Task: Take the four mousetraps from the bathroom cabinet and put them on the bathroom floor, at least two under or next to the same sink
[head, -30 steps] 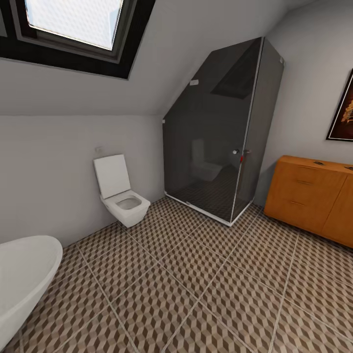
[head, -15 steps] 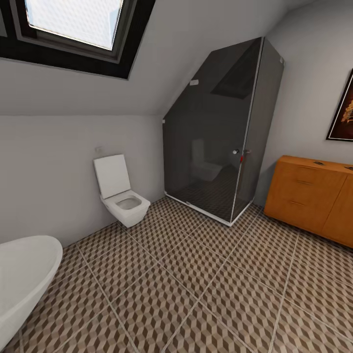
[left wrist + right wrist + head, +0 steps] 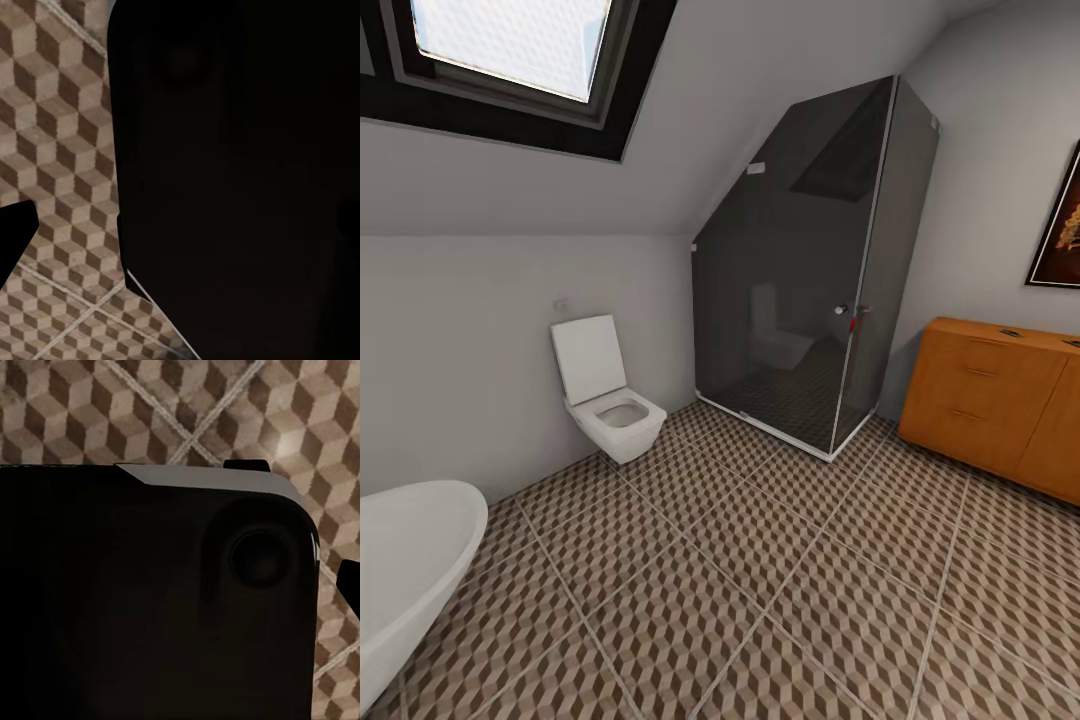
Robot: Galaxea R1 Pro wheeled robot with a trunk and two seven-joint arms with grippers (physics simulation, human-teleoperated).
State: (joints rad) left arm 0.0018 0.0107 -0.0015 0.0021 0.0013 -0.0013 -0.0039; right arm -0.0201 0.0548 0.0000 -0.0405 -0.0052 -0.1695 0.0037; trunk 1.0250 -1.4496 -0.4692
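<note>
A white oval bathtub [image 3: 405, 565] is cut off at the lower left of the head view, beneath a dark-framed skylight [image 3: 510, 50] set in the sloped grey ceiling. Beside the tub, a white square wall-hung toilet [image 3: 610, 410] is seen with its lid raised against the grey wall. Across the middle and foreground, the bathroom floor [image 3: 760, 590] is laid in large square tiles printed with a small brown, beige and white cube pattern, divided by pale grout lines. Behind it, a dark smoked-glass shower enclosure [image 3: 820, 270] is fitted under the slope, a faint reflection of the toilet being visible in its glass. At the right, the low orange-brown wooden cabinet [image 3: 985, 405] is stood against the wall, its drawer fronts closed and fitted with slim bar handles; two small dark items are noted on its top, too small to be identified. Above it, a dark-framed picture [image 3: 1060, 225] is hung. In the left wrist view and the right wrist view, the same cube-patterned tiles are seen past large black housings; whether either pair of fingers is apart or together cannot be told, so no relation between fingers and cabinet can be given.
</note>
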